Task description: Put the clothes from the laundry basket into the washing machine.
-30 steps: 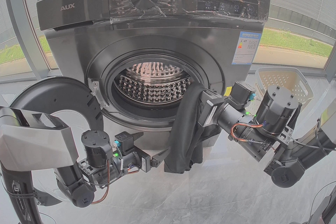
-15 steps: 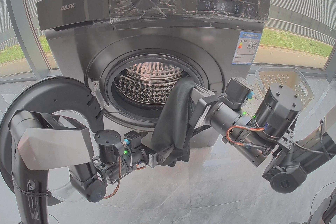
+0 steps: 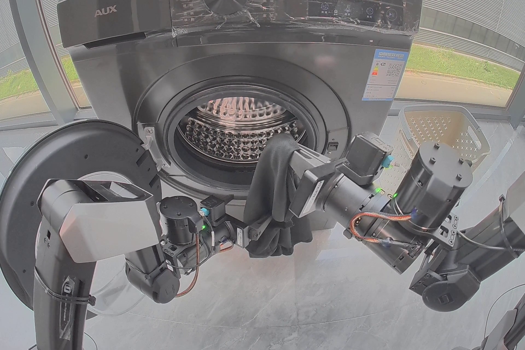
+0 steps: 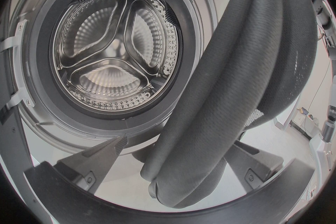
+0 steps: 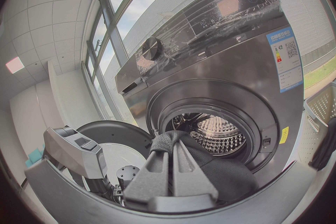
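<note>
1. My right gripper (image 5: 171, 144) sits just in front of the washing machine (image 3: 131, 72), at the lower right part of its round opening. My fingers (image 5: 189, 172) there are pressed narrowly together, clamped on a black garment (image 3: 270, 187).
2. The garment drapes over those fingertips and hangs down outside the machine. Its top fold is well above the opening's lower rim, and its bottom end is bunched in front of the panel under the opening.
3. Behind the cloth, the drum (image 4: 108, 49) shows its shiny, ribbed steel wall.
4. My left gripper (image 4: 178, 144) is lower, in front of the panel below the opening, and points up toward the drum. Its two fingers are spread wide, and the garment's hanging end falls between them. I cannot tell whether either pad touches the cloth.
5. The door (image 3: 82, 154) stands swung fully open on the machine's left side.
6. The laundry basket (image 3: 443, 127), pale and perforated, stands on the floor just beside the machine's right side, behind my right arm.
</note>
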